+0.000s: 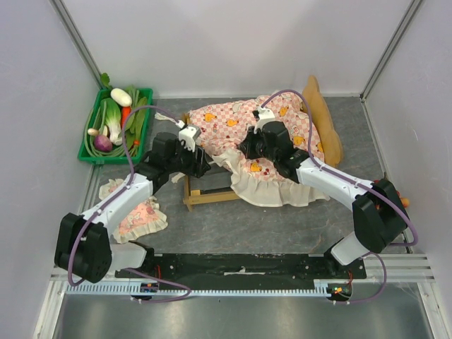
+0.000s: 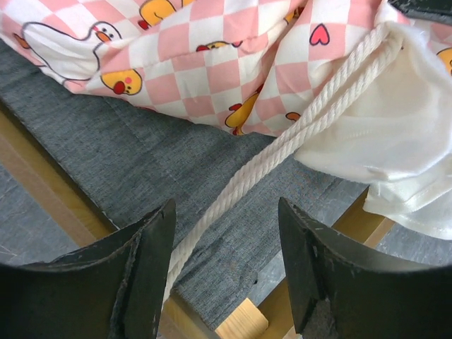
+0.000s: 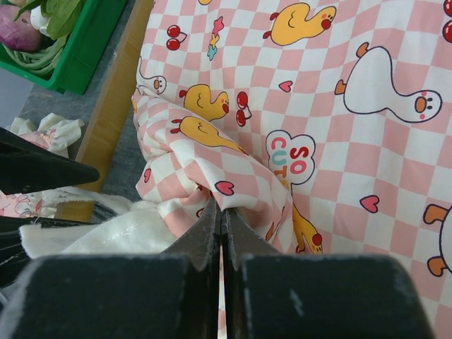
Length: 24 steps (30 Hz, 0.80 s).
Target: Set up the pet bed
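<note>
The pet bed point(image 1: 206, 195), a light-wood frame with a curved headboard point(image 1: 322, 120), lies mid-table. A pink-checked frilled mattress point(image 1: 240, 121) is draped over it. My right gripper point(image 1: 248, 150) is shut on a fold of the mattress point(image 3: 339, 106) near its white frill, its jaws point(image 3: 222, 212) pressed together on the cloth. My left gripper point(image 1: 205, 165) hovers open over the bed's near left corner. In the left wrist view a white rope point(image 2: 282, 152) runs between its fingers point(image 2: 152, 261), close to the left one, above the grey fabric base point(image 2: 141, 155).
A green bin point(image 1: 116, 123) of vegetables sits at the back left. A small pink frilled pillow point(image 1: 138, 215) lies on the table beside the left arm. Grey walls close in the sides and back.
</note>
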Each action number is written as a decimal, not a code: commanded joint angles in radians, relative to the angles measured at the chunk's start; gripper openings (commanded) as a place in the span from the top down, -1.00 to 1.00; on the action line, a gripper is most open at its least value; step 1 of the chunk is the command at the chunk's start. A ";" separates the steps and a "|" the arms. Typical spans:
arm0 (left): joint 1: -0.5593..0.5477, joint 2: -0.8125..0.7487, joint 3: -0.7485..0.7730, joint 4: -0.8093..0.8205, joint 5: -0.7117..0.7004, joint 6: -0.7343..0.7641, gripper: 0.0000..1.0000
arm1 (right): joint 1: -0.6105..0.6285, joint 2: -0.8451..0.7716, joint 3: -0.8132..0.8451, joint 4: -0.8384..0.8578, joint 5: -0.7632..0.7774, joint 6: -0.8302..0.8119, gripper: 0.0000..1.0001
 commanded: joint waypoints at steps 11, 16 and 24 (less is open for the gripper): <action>-0.012 0.008 0.053 0.061 0.040 0.049 0.56 | -0.020 -0.015 0.033 0.002 -0.031 0.010 1.00; -0.012 -0.014 0.054 0.037 0.038 0.055 0.96 | -0.024 -0.015 0.032 0.000 -0.035 0.011 0.99; -0.012 -0.138 0.126 -0.035 0.064 0.020 0.96 | -0.033 -0.060 0.007 0.012 -0.152 -0.024 1.00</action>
